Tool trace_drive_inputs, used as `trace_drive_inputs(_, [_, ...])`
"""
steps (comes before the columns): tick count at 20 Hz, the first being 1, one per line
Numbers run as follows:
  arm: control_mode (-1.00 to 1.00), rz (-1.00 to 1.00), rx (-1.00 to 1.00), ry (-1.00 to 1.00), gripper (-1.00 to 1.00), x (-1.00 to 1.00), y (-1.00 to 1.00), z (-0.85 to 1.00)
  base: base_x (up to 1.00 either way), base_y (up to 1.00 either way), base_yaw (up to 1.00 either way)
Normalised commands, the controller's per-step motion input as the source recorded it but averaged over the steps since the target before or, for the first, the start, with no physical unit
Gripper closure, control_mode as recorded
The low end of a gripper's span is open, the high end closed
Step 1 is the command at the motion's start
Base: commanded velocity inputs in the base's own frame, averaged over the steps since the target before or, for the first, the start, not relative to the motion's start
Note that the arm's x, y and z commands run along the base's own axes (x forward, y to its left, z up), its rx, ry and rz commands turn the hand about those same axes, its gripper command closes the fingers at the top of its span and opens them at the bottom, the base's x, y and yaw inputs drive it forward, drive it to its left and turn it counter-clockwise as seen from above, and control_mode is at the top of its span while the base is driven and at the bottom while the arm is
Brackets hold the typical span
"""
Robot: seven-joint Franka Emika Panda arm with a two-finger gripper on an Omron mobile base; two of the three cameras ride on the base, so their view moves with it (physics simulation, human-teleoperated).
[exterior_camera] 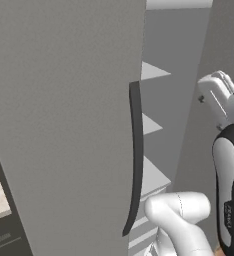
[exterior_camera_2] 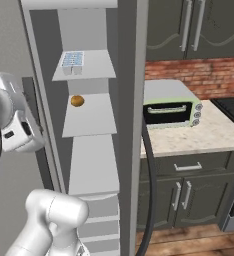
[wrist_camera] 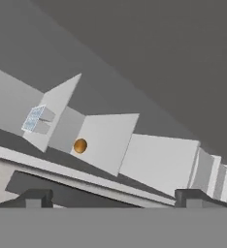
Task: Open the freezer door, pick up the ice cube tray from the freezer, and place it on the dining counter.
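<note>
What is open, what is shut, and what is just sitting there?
freezer door: swung open, shelves showing.
ice cube tray: sitting flat on an upper shelf, untouched.
small orange ball: resting on the shelf below the tray.
hand: open, holding nothing, facing the shelves.
toaster oven: door shut, on the counter.
lower cabinets: shut.

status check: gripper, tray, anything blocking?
Gripper open, empty, facing the open freezer. Ice cube tray on the upper shelf, untouched. Small brown round item one shelf lower, off the tray's line; freezer door swung aside.
</note>
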Motion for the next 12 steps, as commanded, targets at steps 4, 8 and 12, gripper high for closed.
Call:
trace_drive_inputs(4, [-1.0, -0.03, 0.28, -0.01, -1.0, 0.13, -0.05, 0.0, 0.0, 0.0, 0.0])
trace_drive_inputs(8, [-1.0, 0.0, 0.26, -0.01, -1.0, 0.27, 0.0, 0.0, 0.0, 0.0, 0.0])
trace_drive_inputs(12, [-1.0, 0.0, 0.23, 0.0, -1.0, 0.24, 0.0, 0.0, 0.0, 0.0, 0.0])
